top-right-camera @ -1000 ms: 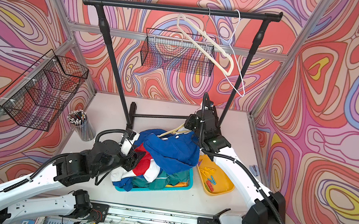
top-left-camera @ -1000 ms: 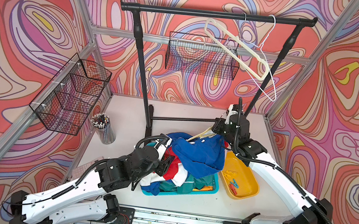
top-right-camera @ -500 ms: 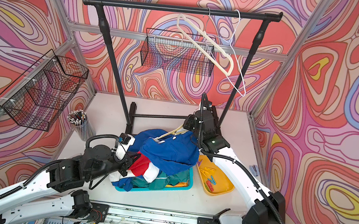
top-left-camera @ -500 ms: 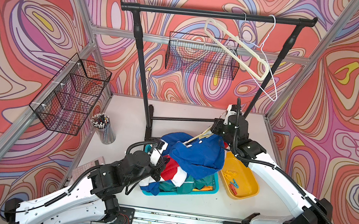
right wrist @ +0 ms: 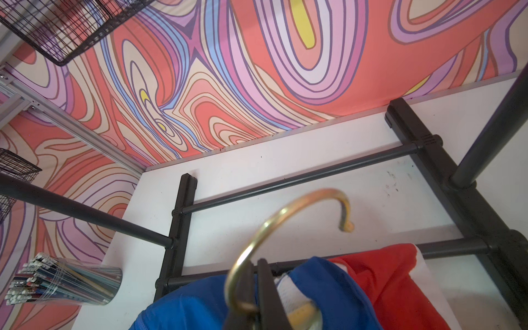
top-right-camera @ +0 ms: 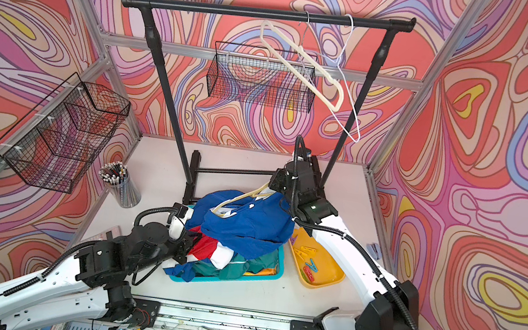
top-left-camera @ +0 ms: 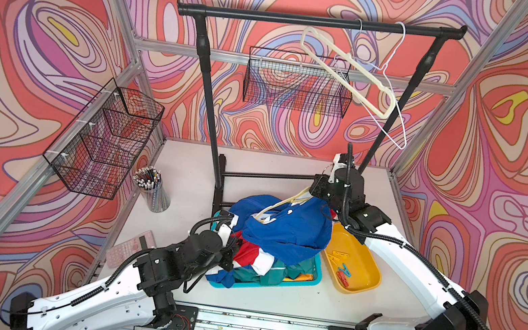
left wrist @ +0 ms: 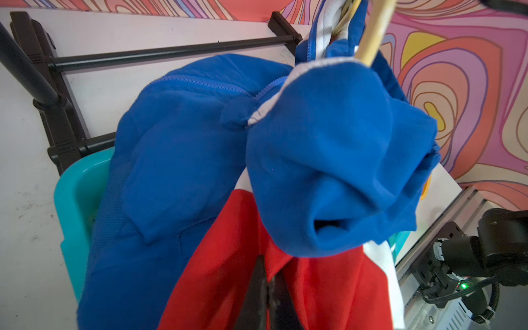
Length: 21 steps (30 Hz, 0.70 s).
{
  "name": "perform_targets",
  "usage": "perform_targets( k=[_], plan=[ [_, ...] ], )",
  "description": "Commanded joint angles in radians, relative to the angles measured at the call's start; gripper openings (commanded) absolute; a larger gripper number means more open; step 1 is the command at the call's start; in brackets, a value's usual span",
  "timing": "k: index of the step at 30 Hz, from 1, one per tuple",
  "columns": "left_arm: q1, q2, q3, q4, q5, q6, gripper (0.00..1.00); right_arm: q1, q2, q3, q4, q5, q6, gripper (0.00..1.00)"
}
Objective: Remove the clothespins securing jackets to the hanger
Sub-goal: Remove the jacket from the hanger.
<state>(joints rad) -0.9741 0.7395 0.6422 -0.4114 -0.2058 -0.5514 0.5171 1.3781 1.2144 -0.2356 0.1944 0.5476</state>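
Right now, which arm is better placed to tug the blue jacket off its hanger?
Left, probably: the left pincer is shut at the red band of the blue jacket, while the right pincer is busy gripping the hanger by its hook.

The walls (top-left-camera: 44, 33) are full-on psychedelic swirls: coral, pink, lilac, bits of yellow. The jacket (top-left-camera: 289, 226) is royal blue with red and white bands. Teal bin (left wrist: 74, 200), yellow tray (top-left-camera: 362, 258) with yellow, blue and red clothespins (top-left-camera: 343, 269), black rack (top-left-camera: 312, 22), brassy gold hanger hook (right wrist: 285, 217).
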Motion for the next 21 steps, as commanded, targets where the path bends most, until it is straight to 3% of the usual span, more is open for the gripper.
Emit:
perform_targets(
  k=[1,6,7,12,13,17,21],
  plan=[
    [0.003,0.106,0.022,-0.081,0.054,-0.026,0.0,-0.015,0.001,0.048,0.063,-0.003,0.046,0.0],
    [0.004,0.157,0.11,-0.087,0.04,0.01,0.0,-0.012,-0.006,0.038,0.067,-0.023,0.053,0.0],
    [0.003,0.149,0.131,-0.088,0.028,0.018,0.04,-0.011,-0.007,0.034,0.071,-0.024,0.054,0.0],
    [0.004,0.074,0.237,-0.096,-0.018,0.087,0.58,-0.008,-0.005,0.025,0.085,-0.032,0.047,0.0],
    [0.003,0.065,0.254,-0.099,-0.027,0.101,0.64,-0.006,-0.004,0.025,0.088,-0.034,0.046,0.0],
    [0.004,0.084,0.332,-0.123,-0.076,0.176,0.76,0.0,0.0,0.026,0.1,-0.047,0.04,0.0],
    [0.01,0.148,0.394,-0.124,-0.09,0.233,0.77,0.006,0.001,0.026,0.102,-0.049,0.038,0.0]
  ],
)
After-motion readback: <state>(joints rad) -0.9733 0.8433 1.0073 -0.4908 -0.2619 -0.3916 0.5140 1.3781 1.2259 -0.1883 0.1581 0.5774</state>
